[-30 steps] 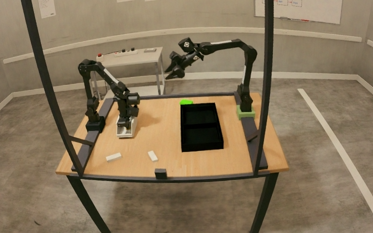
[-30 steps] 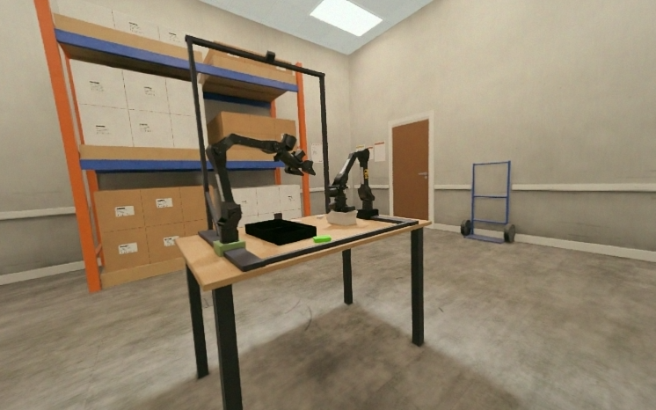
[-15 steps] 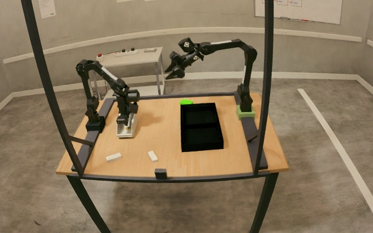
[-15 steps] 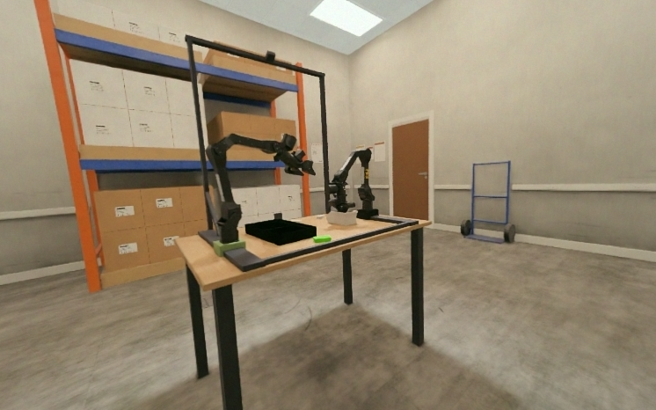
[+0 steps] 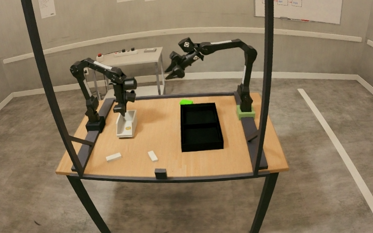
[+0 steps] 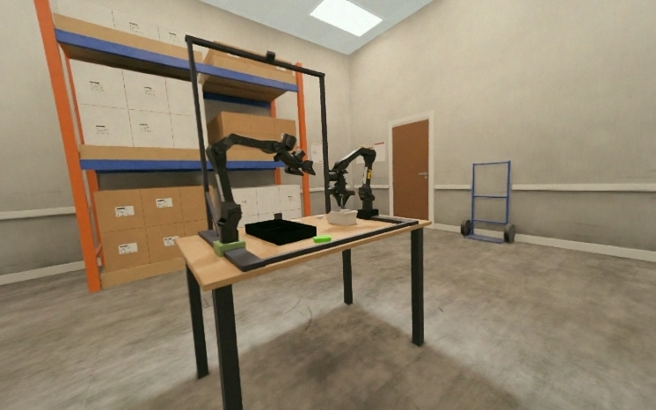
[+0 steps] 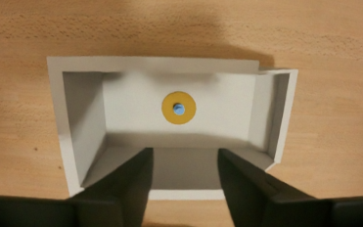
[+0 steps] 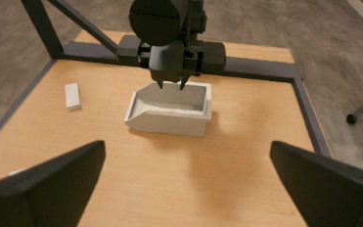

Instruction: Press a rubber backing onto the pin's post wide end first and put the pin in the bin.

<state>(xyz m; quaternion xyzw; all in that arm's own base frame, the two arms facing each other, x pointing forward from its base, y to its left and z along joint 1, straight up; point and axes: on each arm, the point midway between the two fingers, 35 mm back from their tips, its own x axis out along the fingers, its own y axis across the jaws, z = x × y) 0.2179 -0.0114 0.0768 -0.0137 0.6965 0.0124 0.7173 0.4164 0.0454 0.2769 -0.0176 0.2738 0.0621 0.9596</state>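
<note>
Yellow pin (image 5: pixel 126 128) (image 7: pixel 167 109) lies post-up, blue backing (image 7: pixel 179 109) atop, in the bin (image 5: pixel 126 135) (image 6: pixel 342 218) (image 7: pixel 151 64) (image 8: pixel 167 126) near the left arm's table edge. Left gripper (image 5: pixel 123 113) (image 6: pixel 342 206) (image 7: pixel 185 149) (image 8: pixel 172 85) is half-open, right gripper (image 5: pixel 165 74) (image 6: pixel 314 170) (image 8: pixel 187 143) wide; both hold nothing.

Our two black, jointed arms (image 5: pixel 84 83) (image 5: pixel 248 62) carry pale strips along their links — and black two-fingered grippers (image 5: pixel 121 111) (image 5: pixel 174 69) with tapering fingers. We wear white square markers with dark rings on one arm's wrist — plus a small yellow label on the other arm.
</note>
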